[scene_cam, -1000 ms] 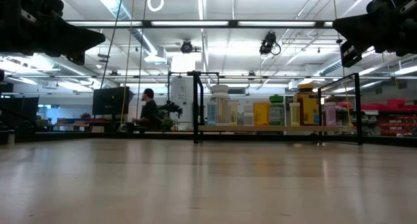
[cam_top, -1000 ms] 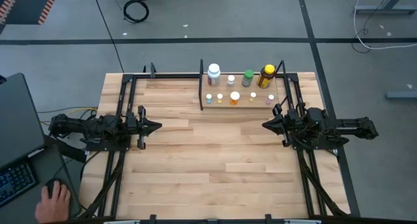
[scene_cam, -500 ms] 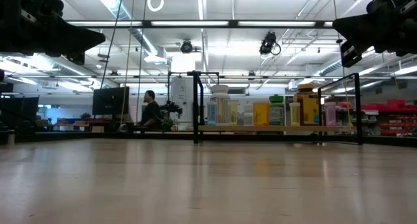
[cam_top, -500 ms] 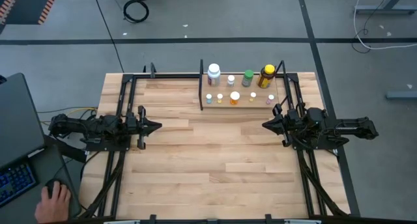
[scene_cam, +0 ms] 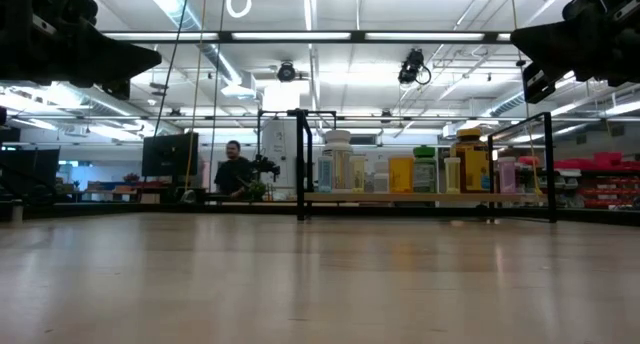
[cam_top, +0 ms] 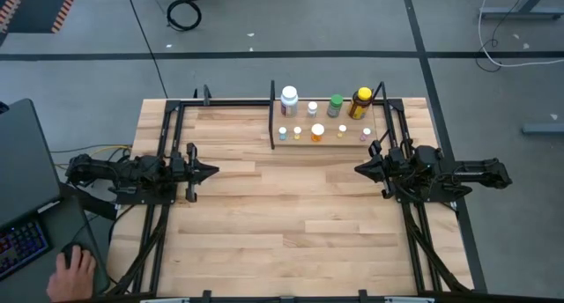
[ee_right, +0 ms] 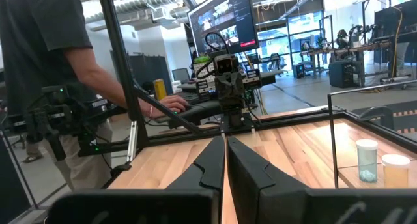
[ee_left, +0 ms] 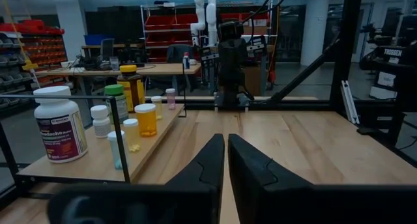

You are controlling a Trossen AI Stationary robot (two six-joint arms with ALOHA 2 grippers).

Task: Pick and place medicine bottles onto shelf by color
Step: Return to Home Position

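Middle of the table (cam_top: pixel 291 215) lay wide open; the shelf (cam_top: pixel 328 138), packed with 2 rows of bottles (cam_top: pixel 317 130) between black posts (cam_top: pixel 272 116), blocked the far edge.

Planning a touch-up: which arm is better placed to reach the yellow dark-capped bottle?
Probably the right: the right gripper sits near the shelf end where the yellow bottle stands; the left gripper is farther off.

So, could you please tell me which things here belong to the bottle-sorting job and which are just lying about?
Job: medicine bottles, standing on the shelf; left gripper and right gripper, both shut, one at either side.
Lying about: keyboard; a person's hand; coiled cable on the floor.
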